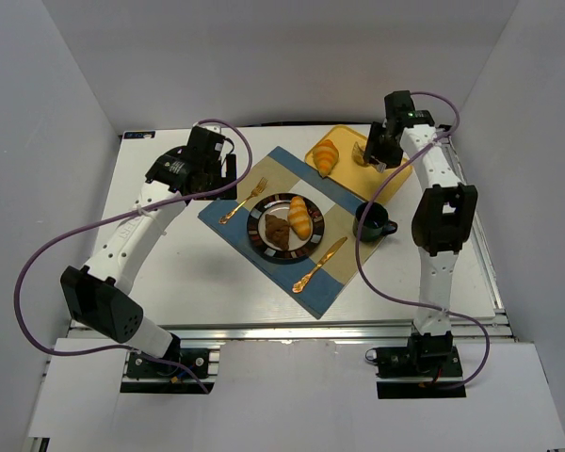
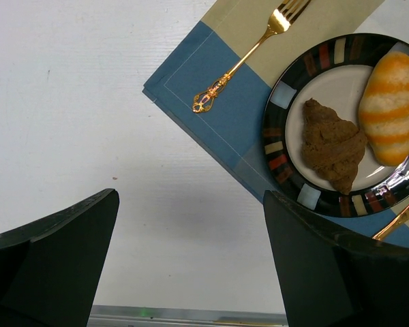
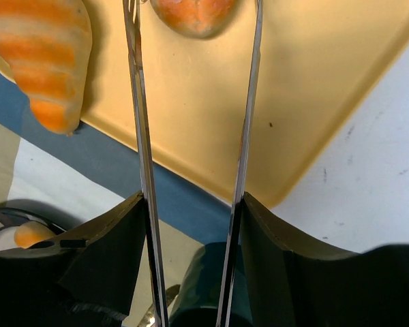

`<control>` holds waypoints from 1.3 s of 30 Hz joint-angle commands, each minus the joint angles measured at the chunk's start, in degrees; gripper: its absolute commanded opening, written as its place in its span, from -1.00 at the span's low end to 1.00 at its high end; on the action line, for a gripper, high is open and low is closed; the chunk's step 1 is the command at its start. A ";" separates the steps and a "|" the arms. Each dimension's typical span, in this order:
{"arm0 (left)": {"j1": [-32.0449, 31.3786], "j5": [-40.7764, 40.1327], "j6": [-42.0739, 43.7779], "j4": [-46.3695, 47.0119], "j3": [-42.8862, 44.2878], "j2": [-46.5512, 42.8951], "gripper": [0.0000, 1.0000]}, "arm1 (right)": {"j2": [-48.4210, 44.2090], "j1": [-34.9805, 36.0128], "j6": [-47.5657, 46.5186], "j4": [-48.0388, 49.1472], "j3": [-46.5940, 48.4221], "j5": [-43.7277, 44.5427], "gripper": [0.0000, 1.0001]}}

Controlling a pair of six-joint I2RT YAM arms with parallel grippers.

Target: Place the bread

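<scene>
While right fingers (image 3: 293, 272) clasp tongs (image 3: 140, 136) flanking bun (image 3: 191, 12), we judge it light, soft (crushable); pinch sides gently; left fingers (image 2: 54, 259) spread, empty.

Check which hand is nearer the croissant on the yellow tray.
Right. The right hand, holding tongs, hovers over the yellow tray just right of the croissant. The left hand is across the placemat, over the table left of the plate.

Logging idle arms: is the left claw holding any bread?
No, the left claw stands open with nothing in it, above the white table.
</scene>
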 commanded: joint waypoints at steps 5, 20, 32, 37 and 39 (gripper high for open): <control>0.34 -1.30 0.53 -0.56 2.14 -0.26 0.96 | 1.33 0.09 -1.67 1.80 1.71 -0.83 0.10; 0.34 1.95 -0.34 1.46 0.73 -1.14 0.96 | -24.05 9.75 -5.98 -1.36 -13.21 -4.35 -0.39; 0.34 4.94 -1.75 2.78 -1.91 -4.21 0.96 | -29.01 29.88 0.70 1.62 -25.53 -9.09 -0.37; 0.25 3.80 -1.49 2.17 -1.91 -5.44 0.96 | -24.95 32.61 0.79 2.85 -24.48 -6.11 -0.36; 0.34 3.62 -1.49 1.91 -2.08 -5.62 0.96 | -23.90 32.79 1.14 3.38 -24.39 -5.49 -0.35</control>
